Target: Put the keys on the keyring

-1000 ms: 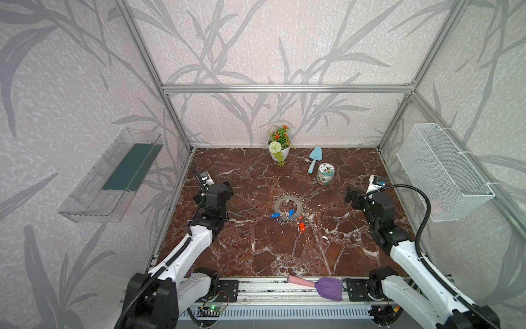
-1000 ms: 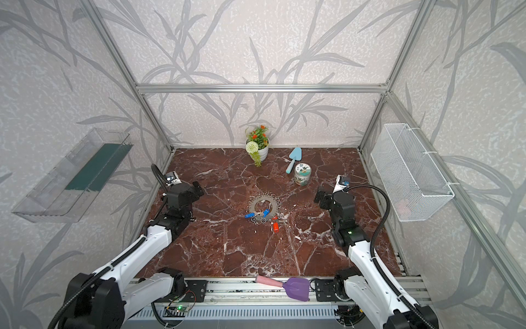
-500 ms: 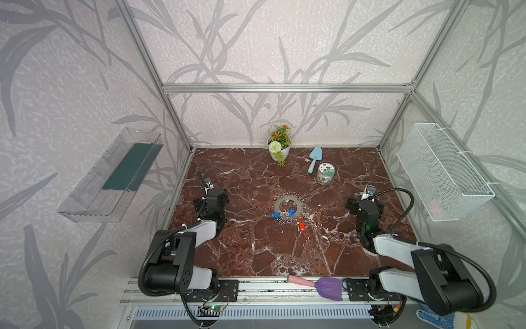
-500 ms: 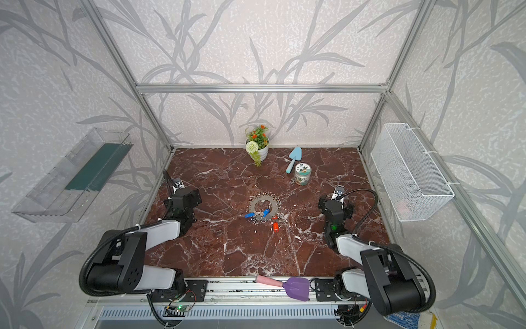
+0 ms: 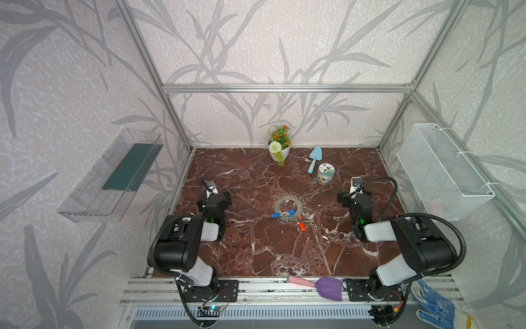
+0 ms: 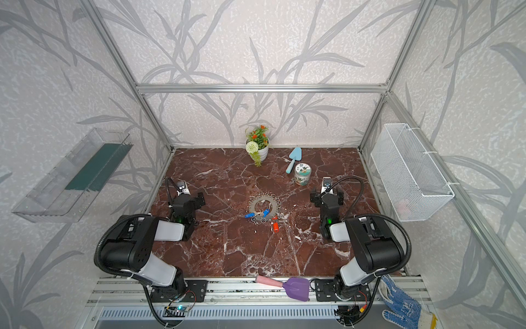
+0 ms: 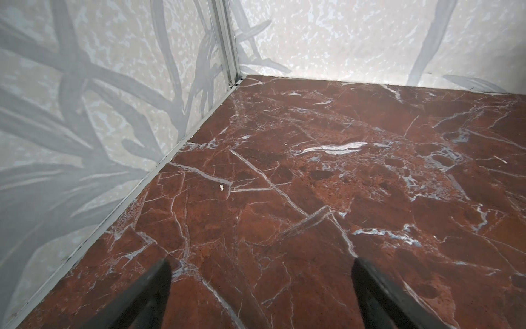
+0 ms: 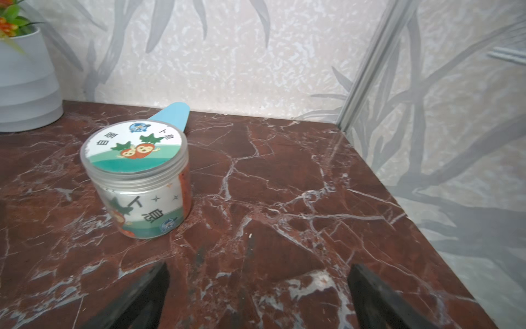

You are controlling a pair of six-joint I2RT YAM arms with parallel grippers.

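The keyring [image 5: 276,202] [image 6: 252,203], a flat grey plate edged with small wire rings, lies mid-table in both top views. Two blue keys [image 5: 275,215] [image 5: 291,212] [image 6: 250,215] [image 6: 265,212] lie at its near edge. An orange-red key [image 5: 302,226] [image 6: 275,226] lies just in front of it to the right. My left gripper [image 5: 214,199] [image 6: 187,199] [image 7: 260,262] rests low, far left of them, open and empty. My right gripper [image 5: 354,198] [image 6: 326,196] [image 8: 259,265] sits far right, open and empty. Neither wrist view shows keys or keyring.
A labelled jar [image 5: 325,173] [image 8: 136,176] stands close ahead-left of the right gripper, with a blue trowel [image 5: 314,159] behind it. A flower pot [image 5: 279,148] stands at the back wall. A purple scoop [image 5: 327,287] lies on the front rail. A wire basket [image 5: 444,171] hangs on the right wall.
Both arms have moved, their elbows swinging in toward the table, and the grippers are still low over the tabletop. Both stay open. Keys and keyring have not moved.
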